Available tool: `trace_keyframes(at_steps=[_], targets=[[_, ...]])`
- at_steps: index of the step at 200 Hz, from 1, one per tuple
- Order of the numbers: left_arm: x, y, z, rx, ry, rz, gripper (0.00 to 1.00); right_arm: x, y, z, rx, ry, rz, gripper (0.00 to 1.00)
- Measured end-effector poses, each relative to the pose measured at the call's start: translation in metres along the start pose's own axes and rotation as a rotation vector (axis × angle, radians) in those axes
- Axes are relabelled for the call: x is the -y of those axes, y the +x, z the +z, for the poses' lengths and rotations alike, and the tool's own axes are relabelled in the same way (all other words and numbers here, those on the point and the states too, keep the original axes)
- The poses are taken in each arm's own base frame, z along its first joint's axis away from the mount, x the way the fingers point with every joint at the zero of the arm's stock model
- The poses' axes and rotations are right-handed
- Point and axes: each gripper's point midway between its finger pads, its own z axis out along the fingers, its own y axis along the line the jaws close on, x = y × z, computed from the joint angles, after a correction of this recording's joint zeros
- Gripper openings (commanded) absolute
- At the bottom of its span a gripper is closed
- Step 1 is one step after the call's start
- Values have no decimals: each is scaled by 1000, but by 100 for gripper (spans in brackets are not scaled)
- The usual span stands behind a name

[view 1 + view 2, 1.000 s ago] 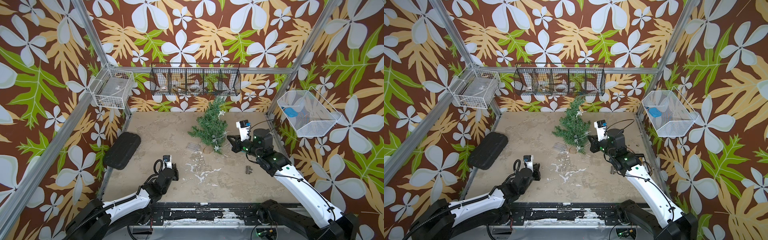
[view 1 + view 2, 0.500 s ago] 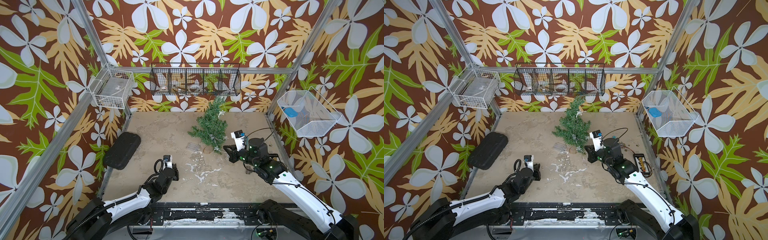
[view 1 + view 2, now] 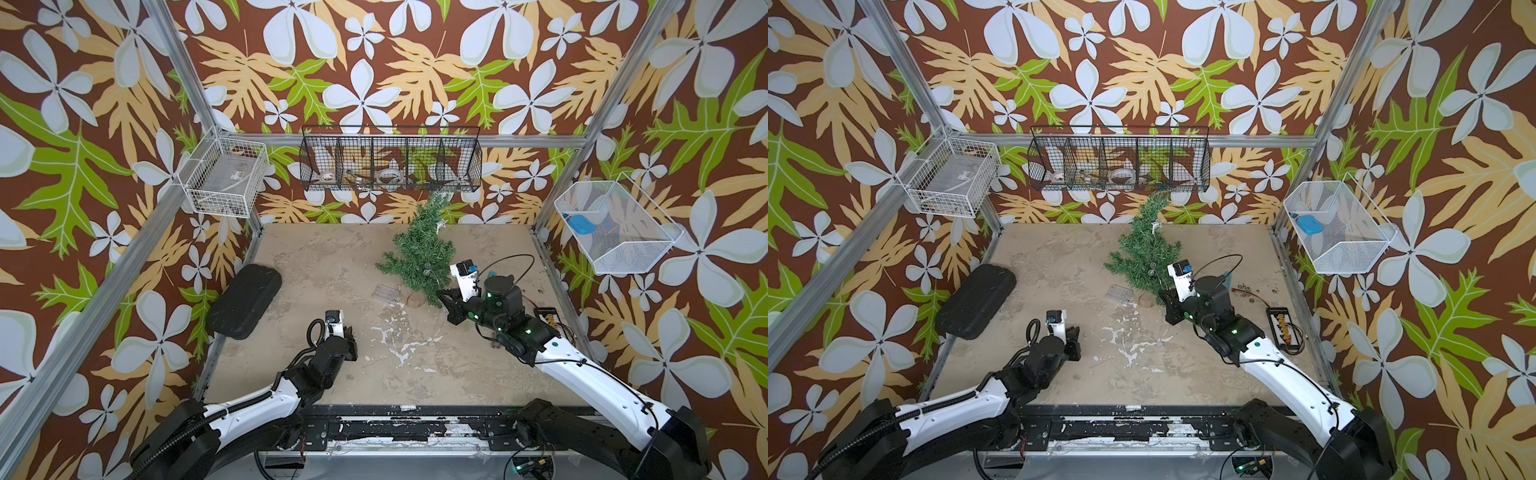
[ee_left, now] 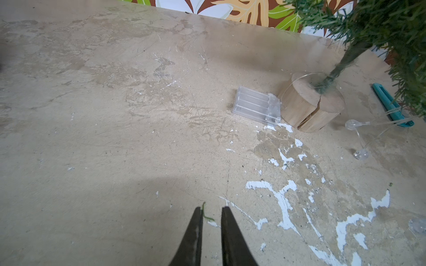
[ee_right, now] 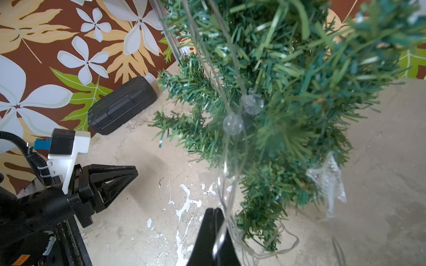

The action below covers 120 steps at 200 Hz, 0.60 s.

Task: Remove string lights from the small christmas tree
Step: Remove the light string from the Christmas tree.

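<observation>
Firmly pinches the thin wire of the string lights (image 5: 232,124) between the tips of the right pincer (image 5: 213,209), pressed fully together with no gap. Trails that wire up from the tips through two clear round bulbs and on into the bristly branches directly ahead of the pincer. Sets the small christmas tree (image 3: 422,253) right in front of this pincer, with its wooden base (image 4: 311,101) on the table (image 3: 324,257) well below the tips. Shows a clear star ornament (image 5: 327,182) hanging among the branches, farther out from the tips than the bulbs. Holds the left pincer (image 4: 210,209) low over the table, tips parted by a narrow gap and gripping nothing, only a stray green needle (image 4: 206,215) on the surface between them. Places the lights' clear plastic box (image 4: 257,107) flat on the table well ahead of the left pincer, right beside the wooden base, with two more bulbs on loose wire lying past that base. Leaves a black case (image 3: 245,301) near the table's edge, off to the left pincer's outer side, apart from it.
</observation>
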Motion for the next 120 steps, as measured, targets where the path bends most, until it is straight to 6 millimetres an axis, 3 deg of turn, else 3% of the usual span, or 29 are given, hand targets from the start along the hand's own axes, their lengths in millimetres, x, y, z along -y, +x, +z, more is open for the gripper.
trace_keyframes(at_steps=[120], targets=[[0,0,0,0,-1,0,19,19,-15,-1,42,120,-36,10]])
